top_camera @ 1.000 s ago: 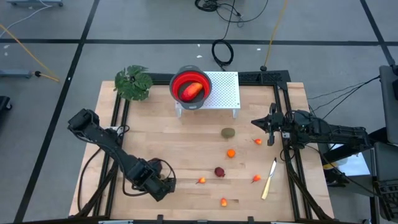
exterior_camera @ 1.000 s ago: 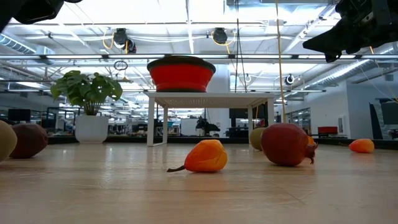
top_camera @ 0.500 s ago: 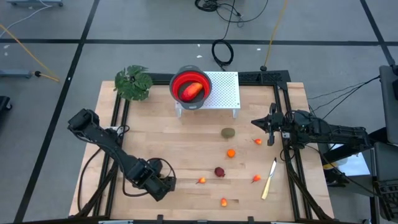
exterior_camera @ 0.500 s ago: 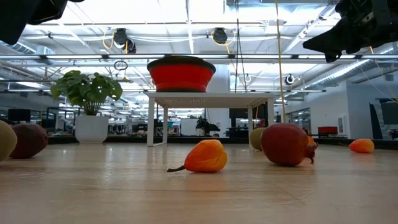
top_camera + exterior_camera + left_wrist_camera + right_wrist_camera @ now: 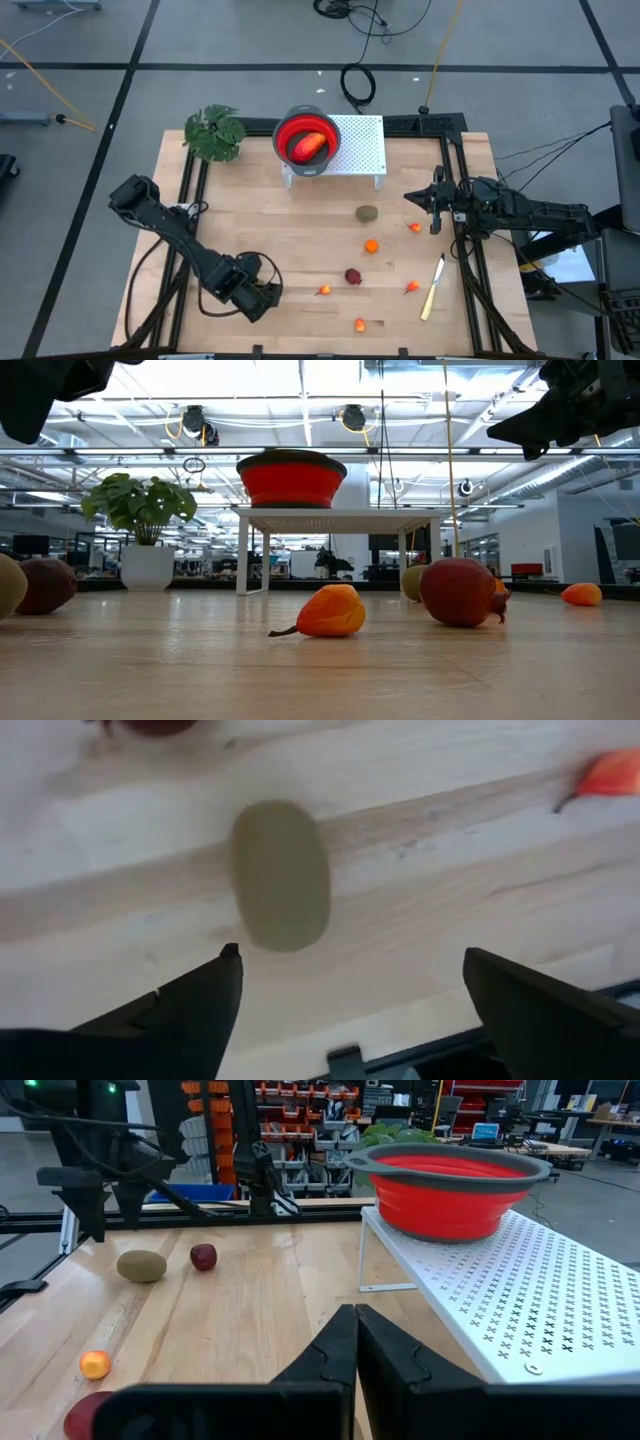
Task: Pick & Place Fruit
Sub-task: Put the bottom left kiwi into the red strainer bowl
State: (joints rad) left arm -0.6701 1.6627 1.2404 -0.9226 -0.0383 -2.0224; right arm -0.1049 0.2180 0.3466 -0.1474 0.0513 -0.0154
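Left gripper [image 5: 350,985] hangs over the near-left part of the wooden table [image 5: 270,225], its fingers [image 5: 185,1010] wide apart above an olive-brown oval fruit [image 5: 281,875], not touching it. Right gripper [image 5: 433,213] waits at the table's right edge, fingers pressed together, holding nothing. Beside it lie a small orange bit [image 5: 415,228] and an olive-brown kiwi [image 5: 367,212]. Further from it, toward the table's middle, are an orange round [image 5: 371,246] and a dark red round [image 5: 352,276]. A red-orange piece [image 5: 308,143] lies inside the red bowl [image 5: 288,128] on the white perforated stand [image 5: 362,150].
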